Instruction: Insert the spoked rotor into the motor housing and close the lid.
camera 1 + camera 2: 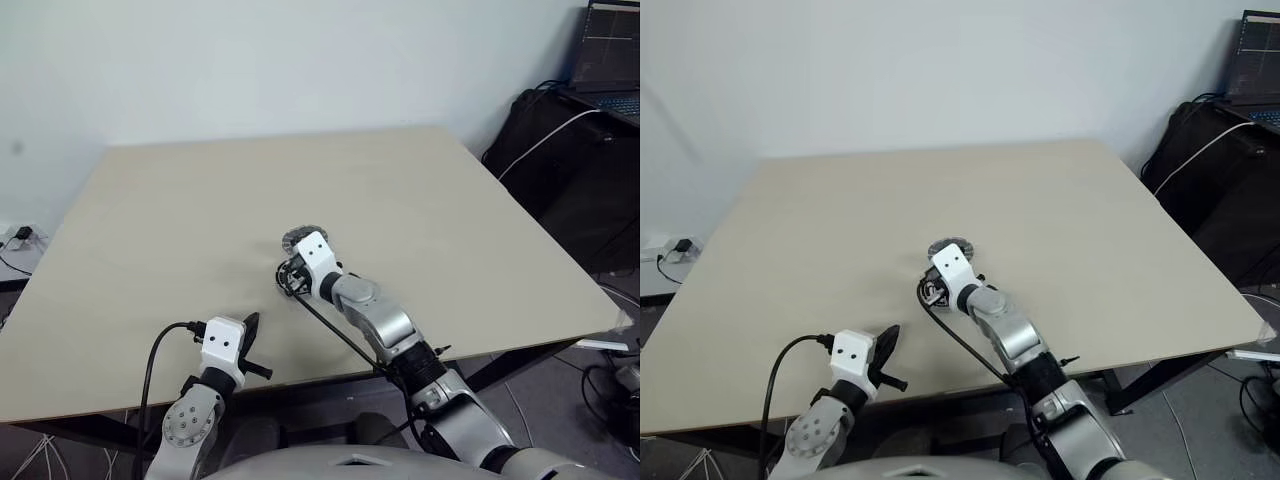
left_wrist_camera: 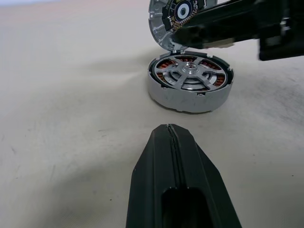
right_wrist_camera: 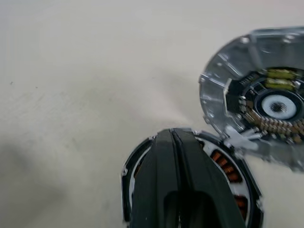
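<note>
The motor housing (image 2: 190,83) sits flat on the table (image 1: 450,200) with the spoked rotor (image 2: 186,76) already lying in its bowl, copper windings showing through the gaps between the spokes. The lid (image 2: 173,19) is still up, standing nearly on edge at the housing's far rim with its inner side, a small circuit board around a round centre, turned toward my cameras; from what I can see it looks hinged or propped there, though I can't make out the joint itself. My right gripper (image 3: 172,142) is directly above the housing, fingers pressed together with nothing between them, tips reaching just short of the lid's lower edge, and the lid rises just beyond and to one side of those tips. That is the relation I'm steering by: the lid's flat face stands roughly across the line my right fingers point along, so I judge that a push from behind its top edge, tipping it toward me, should fold it down over the rotor. Right now my fingers are on the wrong side for that, between lid and housing. My left gripper (image 2: 172,142) is also closed and empty, low near the table's front edge, with the housing straight ahead of its tips but well apart from them. The right arm is far nearer, so I'd do the closing with it and leave the left where it is.
</note>
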You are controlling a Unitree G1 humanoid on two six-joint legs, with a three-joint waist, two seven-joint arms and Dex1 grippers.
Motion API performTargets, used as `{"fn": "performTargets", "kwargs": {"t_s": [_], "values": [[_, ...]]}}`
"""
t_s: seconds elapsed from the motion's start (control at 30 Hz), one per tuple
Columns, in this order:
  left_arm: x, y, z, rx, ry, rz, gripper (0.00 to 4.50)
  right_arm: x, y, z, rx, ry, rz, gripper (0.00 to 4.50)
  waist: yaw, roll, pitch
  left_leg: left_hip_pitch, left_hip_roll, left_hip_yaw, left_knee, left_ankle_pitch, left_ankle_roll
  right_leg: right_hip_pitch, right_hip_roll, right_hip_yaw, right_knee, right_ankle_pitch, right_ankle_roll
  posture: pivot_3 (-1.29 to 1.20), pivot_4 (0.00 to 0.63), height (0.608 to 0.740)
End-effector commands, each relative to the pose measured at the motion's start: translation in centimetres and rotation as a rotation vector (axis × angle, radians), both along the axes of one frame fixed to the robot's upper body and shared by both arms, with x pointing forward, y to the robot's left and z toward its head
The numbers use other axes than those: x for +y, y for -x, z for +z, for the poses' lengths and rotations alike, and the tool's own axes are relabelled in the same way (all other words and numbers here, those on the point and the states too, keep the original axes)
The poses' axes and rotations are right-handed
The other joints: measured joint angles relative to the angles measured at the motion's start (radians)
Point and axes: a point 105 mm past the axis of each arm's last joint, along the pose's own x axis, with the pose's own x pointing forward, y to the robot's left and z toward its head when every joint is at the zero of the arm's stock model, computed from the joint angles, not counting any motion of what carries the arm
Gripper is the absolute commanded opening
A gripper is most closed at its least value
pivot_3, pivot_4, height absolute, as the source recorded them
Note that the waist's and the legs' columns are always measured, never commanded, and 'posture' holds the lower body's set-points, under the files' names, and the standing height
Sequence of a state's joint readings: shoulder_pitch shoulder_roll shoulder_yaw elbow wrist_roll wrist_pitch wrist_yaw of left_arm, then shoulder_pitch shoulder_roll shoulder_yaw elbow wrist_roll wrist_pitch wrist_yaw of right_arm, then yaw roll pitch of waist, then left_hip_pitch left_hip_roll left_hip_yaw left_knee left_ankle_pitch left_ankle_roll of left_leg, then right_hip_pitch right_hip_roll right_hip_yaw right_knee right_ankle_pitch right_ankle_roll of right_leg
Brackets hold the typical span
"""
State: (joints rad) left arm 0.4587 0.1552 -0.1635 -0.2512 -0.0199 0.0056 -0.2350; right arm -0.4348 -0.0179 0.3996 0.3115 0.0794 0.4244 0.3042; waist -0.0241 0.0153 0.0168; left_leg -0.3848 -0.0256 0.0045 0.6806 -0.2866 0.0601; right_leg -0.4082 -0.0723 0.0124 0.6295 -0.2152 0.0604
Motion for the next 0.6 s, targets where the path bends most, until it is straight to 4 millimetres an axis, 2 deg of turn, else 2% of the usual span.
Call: {"fn": "performTargets", "kwargs": {"t_s": [0.03,0.23,0.33,0.43,0.53,0.6], "values": [[-0.2,-0.5,1.9,-0.075,0.016,0.008,0.00,0.0,-1.2,0.7,-0.028,0.004,-0.013,0.03,0.000,0.000,0.000,0.000,0.000,0.000,0.000,0.000,0.000,0.000,0.000,0.000,0.000,0.000,0.000,0.00,0.000,0.740],[0.0,-0.3,1.3,-0.061,0.021,0.013,0.00,-1.2,-1.3,-1.6,0.060,0.069,-0.044,0.03,-0.002,0.001,-0.001,0.000,0.000,0.000,0.000,-0.002,-0.003,0.000,-0.001,0.000,0.001,0.000,0.000,0.00,0.000,0.740],[0.2,-0.1,0.8,-0.051,0.022,0.012,0.00,-1.5,-1.1,-2.0,0.080,0.077,-0.049,0.03,-0.001,0.001,-0.002,0.001,0.000,0.000,0.000,-0.002,-0.004,0.000,-0.004,0.000,0.001,0.000,0.000,0.00,0.000,0.740],[0.2,-0.1,0.1,-0.043,0.022,0.006,0.00,-1.2,-0.9,-0.5,0.029,0.056,0.009,0.03,0.000,0.002,-0.002,0.001,-0.001,0.000,0.000,-0.002,-0.005,0.000,-0.004,0.000,0.001,0.000,0.000,0.00,0.000,0.740],[0.2,-0.2,-0.2,-0.041,0.023,0.001,0.00,-0.8,-0.1,1.2,-0.031,0.082,0.150,0.03,0.001,0.002,-0.002,0.001,-0.001,0.000,0.000,-0.001,-0.003,0.000,-0.003,0.000,0.001,0.000,0.000,0.00,0.000,0.740],[0.0,-0.3,-0.5,-0.039,0.025,-0.004,0.00,-1.0,0.8,1.7,-0.062,0.163,0.275,0.39,0.001,0.002,-0.002,0.001,-0.001,0.000,0.000,-0.001,-0.001,0.000,-0.003,0.000,0.001,0.000,0.000,0.00,0.000,0.740]]}}
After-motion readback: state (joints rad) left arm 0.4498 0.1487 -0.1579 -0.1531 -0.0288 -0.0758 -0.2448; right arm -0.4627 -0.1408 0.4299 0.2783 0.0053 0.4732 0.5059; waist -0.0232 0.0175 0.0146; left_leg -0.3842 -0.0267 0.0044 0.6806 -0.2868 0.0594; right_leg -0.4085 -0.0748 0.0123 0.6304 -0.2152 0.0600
